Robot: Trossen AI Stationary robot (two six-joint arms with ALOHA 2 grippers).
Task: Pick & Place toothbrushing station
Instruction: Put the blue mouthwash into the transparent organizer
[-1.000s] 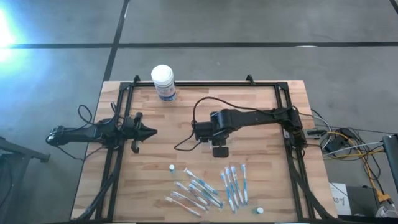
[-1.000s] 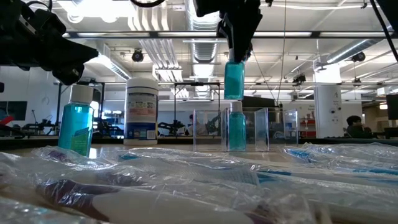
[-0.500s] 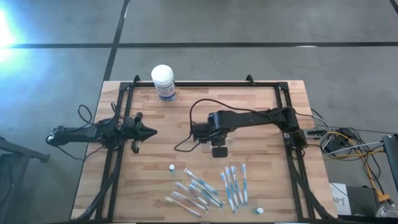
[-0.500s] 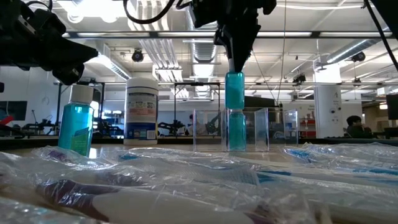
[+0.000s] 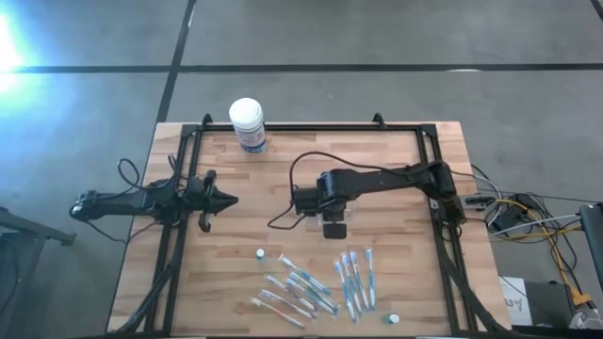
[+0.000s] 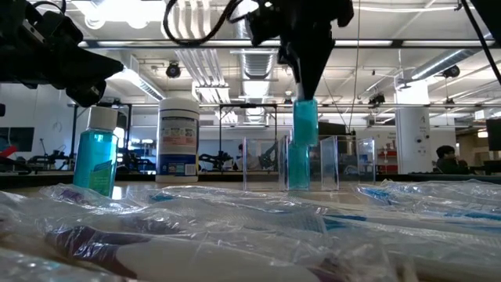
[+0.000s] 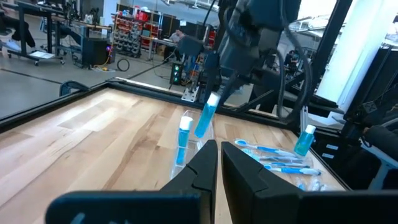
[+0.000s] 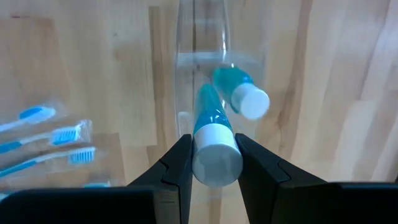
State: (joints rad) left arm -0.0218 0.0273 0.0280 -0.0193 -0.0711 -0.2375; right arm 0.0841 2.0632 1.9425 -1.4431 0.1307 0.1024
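Right gripper (image 8: 214, 163) is hanging over the middle of the light wooden table (image 5: 396, 151), its two dark fingers (image 8: 177, 165) closing on the white cap end of a small blue-filled bottle (image 8: 213, 140); in the low view this bottle (image 6: 304, 121) is tilting, with its lower end overlapping the top of the clear walls below. Directly beneath it, the toothbrushing station, a small see-through clear plastic holder (image 6: 333, 160), is standing on the table near its centre, and a second blue bottle with a white cap (image 8: 241, 93) is already sitting inside one of its compartments; which compartment cannot be told. Left gripper (image 5: 226, 199) is waiting raised at the table's left side, well apart from the holder, with its fingers (image 7: 202, 171) nearly touching and holding nothing. A white round tub with a blue label (image 5: 248, 123) is standing at the far edge of the table. A loose group of blue-and-white toothbrushes in clear wrappers (image 5: 316, 282) is lying along the near edge, with another small blue bottle with a white cap (image 6: 95, 153) standing upright near them, well to the side of the holder. In the room beyond, a seated person (image 6: 445, 159) is showing at the far right of the low view
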